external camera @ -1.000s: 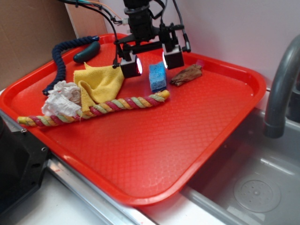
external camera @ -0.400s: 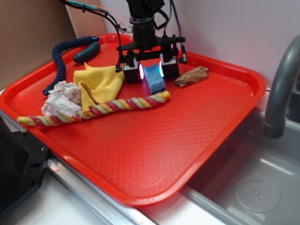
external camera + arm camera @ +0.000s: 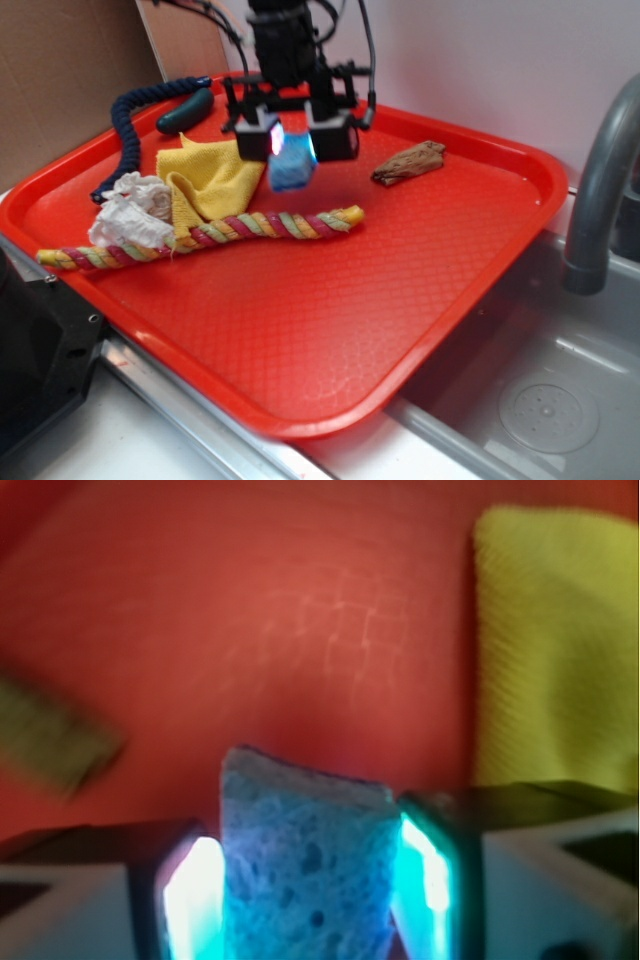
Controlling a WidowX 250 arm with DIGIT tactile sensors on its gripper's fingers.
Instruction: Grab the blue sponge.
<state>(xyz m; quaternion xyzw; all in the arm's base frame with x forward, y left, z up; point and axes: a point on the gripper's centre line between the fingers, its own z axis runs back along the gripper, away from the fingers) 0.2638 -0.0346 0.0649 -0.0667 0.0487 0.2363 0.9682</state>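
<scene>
Gripper (image 3: 293, 140) clamped on blue sponge (image 3: 292, 168), lit pads pressed to both flanks; wrist view confirms sponge (image 3: 305, 865) wedged between the glowing fingers (image 3: 190, 895), porous face toward camera. Sponge hanging clear of red tray (image 3: 420, 300), above the gap between yellow cloth (image 3: 210, 175) and striped rope (image 3: 270, 225); lower half pokes out below the pads, slightly tilted. Grasp judged made; lift under way. To do well: hold squeeze steady, since soft foam compresses and may creep out; raise straight up, no sideways swing toward cloth or rope. Brown scrap (image 3: 408, 162) well apart to the side, white rag (image 3: 132, 210) and navy rope (image 3: 125, 125) well off too. Wrist view blurred; contact depth hard to judge.
</scene>
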